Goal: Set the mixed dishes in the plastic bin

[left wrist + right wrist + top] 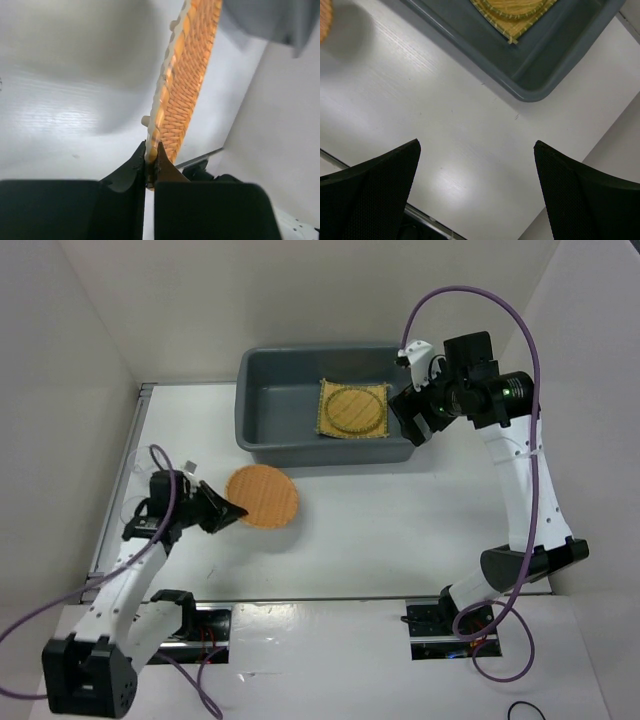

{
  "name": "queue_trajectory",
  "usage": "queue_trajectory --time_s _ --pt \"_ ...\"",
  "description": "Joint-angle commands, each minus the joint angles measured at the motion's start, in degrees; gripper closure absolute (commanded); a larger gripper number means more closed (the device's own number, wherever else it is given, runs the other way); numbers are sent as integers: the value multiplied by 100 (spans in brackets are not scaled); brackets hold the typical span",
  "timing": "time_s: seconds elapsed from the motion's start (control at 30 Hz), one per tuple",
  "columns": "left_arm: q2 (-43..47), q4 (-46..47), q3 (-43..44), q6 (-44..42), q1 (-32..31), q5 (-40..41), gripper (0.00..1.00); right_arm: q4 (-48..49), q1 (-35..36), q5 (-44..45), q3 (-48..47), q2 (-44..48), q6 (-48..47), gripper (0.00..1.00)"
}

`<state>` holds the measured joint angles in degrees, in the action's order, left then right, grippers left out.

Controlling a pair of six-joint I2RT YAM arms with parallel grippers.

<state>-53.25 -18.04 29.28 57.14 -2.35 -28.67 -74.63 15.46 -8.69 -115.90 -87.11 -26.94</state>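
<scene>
My left gripper (151, 161) is clamped shut on the rim of the orange woven plate (263, 497), fingers meeting across the woven edge. I hold it there because a flat plate gives a two-finger pinch nothing else to bite (the middle is no use to me). From my wrist the weave rises edge-on out of the grip. I cannot tell whether the plate's far edge rests on the table (400, 530). The plate is out in the open, in front of the plastic bin (300, 452) and apart from it, so I judge that the next step is to lift it and carry it away from my base.

Inside the bin, the yellow mat (353, 410) lies flat in the right half with a tan plate (356, 408) centred on it. The left half of the floor is bare, and that is where I would aim the orange plate.

My right gripper (475, 190) hangs with its fingers wide apart, holding nothing. It is just off the bin's right end, above bare table, which I judge keeps it out of my left arm's way.
</scene>
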Motion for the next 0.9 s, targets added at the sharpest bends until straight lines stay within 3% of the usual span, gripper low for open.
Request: queue_trajectory --time_s 0.0,0.1,0.3,0.6,0.8,0.87 --pt "676 -1674 1618 -97 -168 510 100 19 -61 -98 -109 186 -31 1" --pt "229 -2037 2754 -327 -292 634 100 19 -61 -98 -170 133 -31 1" --pt "-1036 -660 3961 -169 -423 222 100 19 -114 -98 -346 27 -31 1" --pt "-5058 -69 7002 -221 -1066 -587 100 19 -166 34 -284 80 -83 1" --pt "-6687 354 8004 182 -1232 -824 100 19 -413 87 -284 133 -83 1" --pt "-7440 137 8881 183 -1286 -825 100 19 -465 139 -284 133 -83 1"
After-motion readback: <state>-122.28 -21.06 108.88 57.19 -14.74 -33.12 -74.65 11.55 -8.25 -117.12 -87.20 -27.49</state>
